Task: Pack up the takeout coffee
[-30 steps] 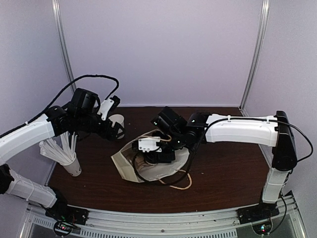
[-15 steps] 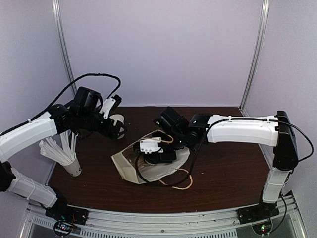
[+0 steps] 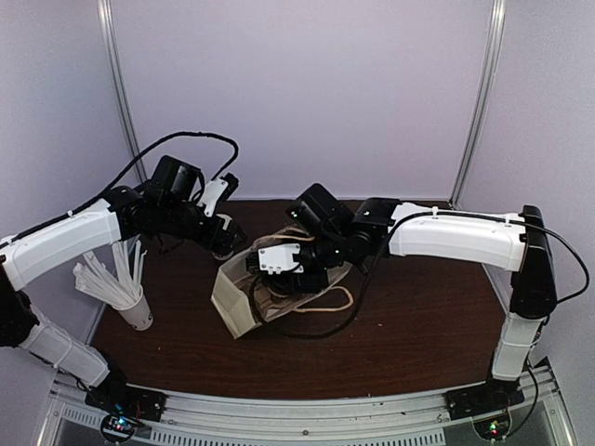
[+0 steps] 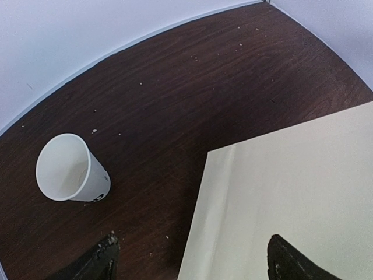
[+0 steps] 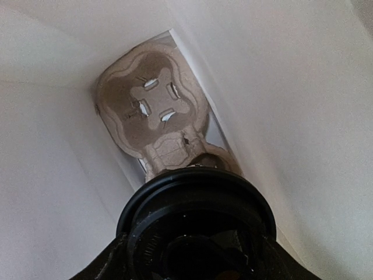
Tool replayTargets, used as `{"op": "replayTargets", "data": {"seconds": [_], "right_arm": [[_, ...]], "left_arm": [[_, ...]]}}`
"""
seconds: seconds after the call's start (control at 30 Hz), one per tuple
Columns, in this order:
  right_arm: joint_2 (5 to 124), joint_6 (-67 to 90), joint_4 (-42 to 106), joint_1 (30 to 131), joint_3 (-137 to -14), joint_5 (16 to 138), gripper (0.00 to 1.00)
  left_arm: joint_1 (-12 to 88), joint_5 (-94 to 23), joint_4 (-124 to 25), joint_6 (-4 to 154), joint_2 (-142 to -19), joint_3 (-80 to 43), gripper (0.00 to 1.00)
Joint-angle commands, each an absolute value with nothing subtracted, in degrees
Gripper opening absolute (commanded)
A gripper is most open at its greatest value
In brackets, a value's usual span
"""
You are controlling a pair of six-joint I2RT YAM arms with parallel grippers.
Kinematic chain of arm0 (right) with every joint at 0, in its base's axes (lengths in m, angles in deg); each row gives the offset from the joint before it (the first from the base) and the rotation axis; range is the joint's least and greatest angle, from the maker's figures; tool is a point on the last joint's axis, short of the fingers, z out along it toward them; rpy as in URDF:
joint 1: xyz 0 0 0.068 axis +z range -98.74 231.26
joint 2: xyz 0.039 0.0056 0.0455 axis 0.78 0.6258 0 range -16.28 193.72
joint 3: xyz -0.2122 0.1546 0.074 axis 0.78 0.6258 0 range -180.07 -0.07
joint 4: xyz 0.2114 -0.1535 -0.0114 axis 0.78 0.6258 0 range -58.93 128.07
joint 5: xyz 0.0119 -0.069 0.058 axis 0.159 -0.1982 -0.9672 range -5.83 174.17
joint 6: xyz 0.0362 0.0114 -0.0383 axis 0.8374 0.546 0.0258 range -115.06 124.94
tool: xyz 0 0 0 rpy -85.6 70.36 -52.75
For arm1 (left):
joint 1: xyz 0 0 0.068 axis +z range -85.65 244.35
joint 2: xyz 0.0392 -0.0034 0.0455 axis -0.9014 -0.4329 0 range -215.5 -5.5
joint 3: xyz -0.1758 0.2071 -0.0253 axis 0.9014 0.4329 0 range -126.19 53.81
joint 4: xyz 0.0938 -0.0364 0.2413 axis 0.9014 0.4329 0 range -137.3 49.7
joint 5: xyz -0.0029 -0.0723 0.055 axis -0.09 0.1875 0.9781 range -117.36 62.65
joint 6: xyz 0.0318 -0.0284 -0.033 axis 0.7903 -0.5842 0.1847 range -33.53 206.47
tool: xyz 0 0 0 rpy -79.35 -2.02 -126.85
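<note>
Black-lidded and deep inside the cream paper bag (image 3: 237, 305), the takeout coffee (image 5: 195, 217) sat clamped in the right tool (image 3: 290, 277), poised over the near end of the brown pulp cup carrier (image 5: 152, 111) at the bag's far end. Whether its base had seated, the lid hid. Trouble lurked right there: a release off-centre could have caught a pocket rim and tipped the coffee over inside. The bag walls crowded the wrist too, so a careless pull-out might have dragged the whole bag across the desk (image 4: 175, 87). On the other side, the left tool (image 4: 195, 256) stood wide open, holding nothing, right at the bag's edge. With that edge unsteadied, the mouth could have sagged shut. An empty white paper cup (image 4: 71, 169) stood upright, apart from the bag.
</note>
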State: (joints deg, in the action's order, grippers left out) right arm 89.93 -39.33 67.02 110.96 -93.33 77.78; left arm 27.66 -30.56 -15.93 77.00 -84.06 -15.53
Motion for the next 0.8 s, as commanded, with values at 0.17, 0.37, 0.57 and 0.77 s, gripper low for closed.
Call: {"op": "replayTargets", "data": {"seconds": [0.17, 0.37, 0.57, 0.77], "right_arm": [[91.5, -40.5, 63.9, 110.7, -91.5, 81.3, 0.48], [91.9, -39.0, 63.5, 110.7, -91.1, 81.9, 0.47], [92.8, -38.3, 61.2, 110.1, -90.7, 82.9, 0.47], [94.4, -37.7, 57.6, 110.0, -88.7, 83.9, 0.47]], "left_arm": [[28.4, -32.6, -16.9, 78.8, -85.8, -17.7, 0.89], [28.7, -32.6, -16.9, 79.1, -85.2, -17.6, 0.89], [28.7, -33.5, -17.1, 79.8, -85.7, -17.4, 0.89], [28.8, -36.1, -20.0, 80.0, -83.8, -16.8, 0.88]]}}
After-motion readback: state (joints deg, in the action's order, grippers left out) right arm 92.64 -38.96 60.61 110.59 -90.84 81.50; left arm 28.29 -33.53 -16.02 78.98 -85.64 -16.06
